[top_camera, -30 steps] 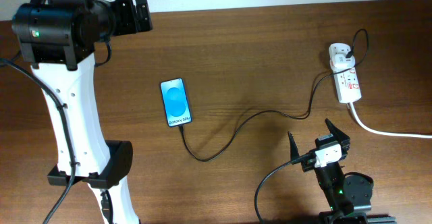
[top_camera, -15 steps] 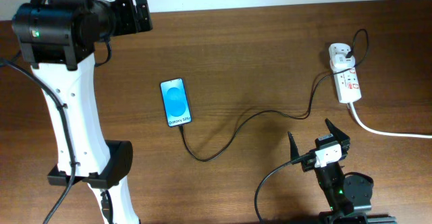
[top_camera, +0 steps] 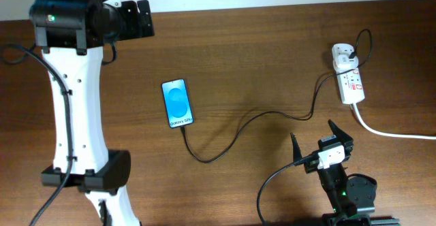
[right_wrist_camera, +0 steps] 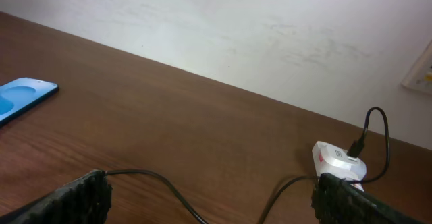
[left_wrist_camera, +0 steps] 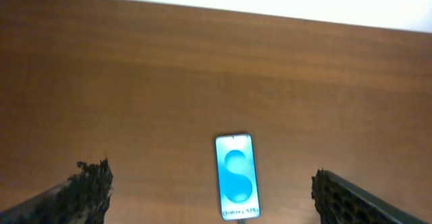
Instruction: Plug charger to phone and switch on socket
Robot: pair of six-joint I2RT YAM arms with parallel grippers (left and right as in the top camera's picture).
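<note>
Left arm is shifting, upper left, with the phone staying put
Left gripper and right gripper are hanging wide, empty — charger reaching phone, socket waiting

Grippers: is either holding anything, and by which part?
Nothing held. Left gripper and right gripper are both open and empty; charger and phone lie untouched.

Blue phone on dark brown wood-grain table.
Right of the phone: black charger, white socket with red marks and white cord.
</note>
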